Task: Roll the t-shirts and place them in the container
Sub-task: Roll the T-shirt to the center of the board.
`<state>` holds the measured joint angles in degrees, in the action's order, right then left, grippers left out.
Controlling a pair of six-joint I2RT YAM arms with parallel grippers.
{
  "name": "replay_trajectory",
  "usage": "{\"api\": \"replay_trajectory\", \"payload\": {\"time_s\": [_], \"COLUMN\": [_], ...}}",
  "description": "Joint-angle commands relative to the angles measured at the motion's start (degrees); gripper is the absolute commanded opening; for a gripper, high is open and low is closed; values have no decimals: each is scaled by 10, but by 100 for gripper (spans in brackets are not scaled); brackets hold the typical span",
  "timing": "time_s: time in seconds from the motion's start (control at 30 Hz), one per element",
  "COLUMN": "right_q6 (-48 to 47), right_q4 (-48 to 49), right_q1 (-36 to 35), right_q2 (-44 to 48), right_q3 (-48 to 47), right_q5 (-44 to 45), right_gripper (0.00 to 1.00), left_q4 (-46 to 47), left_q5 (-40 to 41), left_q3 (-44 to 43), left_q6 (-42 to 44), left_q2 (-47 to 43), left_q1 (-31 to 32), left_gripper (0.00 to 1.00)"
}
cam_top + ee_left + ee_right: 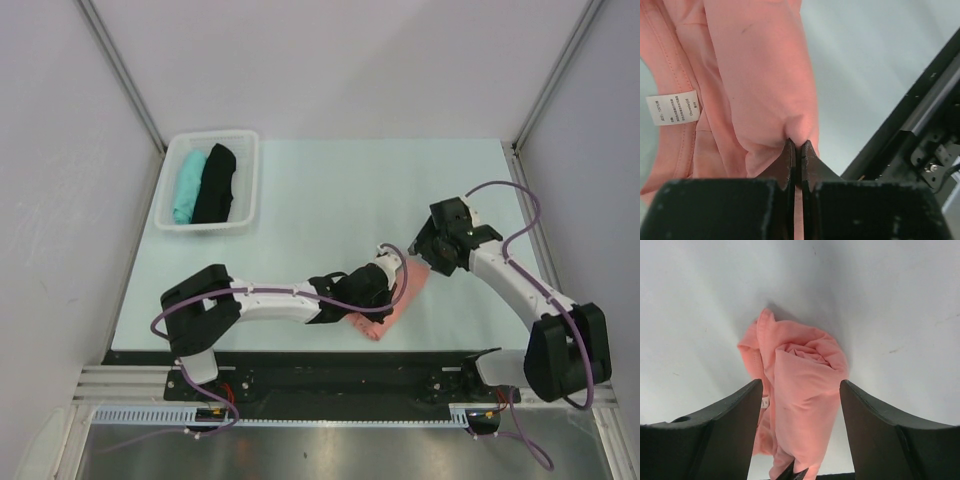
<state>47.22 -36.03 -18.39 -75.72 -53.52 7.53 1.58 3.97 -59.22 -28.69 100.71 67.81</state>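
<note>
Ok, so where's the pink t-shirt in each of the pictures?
Top external: the pink t-shirt lies just below and right of centre.
Left wrist: it fills the upper left and middle.
Right wrist: centre, running down to the bottom edge.
Shared landmark: the left fingers pinching its edge, bottom centre in both wrist views.

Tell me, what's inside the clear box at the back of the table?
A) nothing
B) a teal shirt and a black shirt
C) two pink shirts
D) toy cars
B: the clear bin holds a teal shirt lying beside a black shirt.
</note>
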Motion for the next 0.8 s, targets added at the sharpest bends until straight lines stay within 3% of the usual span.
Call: {"api": "replay_trajectory", "payload": {"time_s": [0.0,0.27,0.47,0.77], "right_q6": [-17,6,25,16], "right_q4": [-18,-23,21,66], "right_q1": [1,-48,-102,-110], "right_q2": [68,172,124,32], "right_q3": [42,104,104,80], "right_q5": [-4,0,17,16], "right_gripper": [67,61,61,61], "left_q4": [65,54,8,-31], "left_q5": [-80,-132,-149,-157], "left_q3": [38,70,55,53], "left_q6": [-77,-89,-69,-62], "left_q2": [-33,-41,-31,-16], "left_q1": [-25,-94,-134,-170], "left_gripper": [0,0,0,0]}}
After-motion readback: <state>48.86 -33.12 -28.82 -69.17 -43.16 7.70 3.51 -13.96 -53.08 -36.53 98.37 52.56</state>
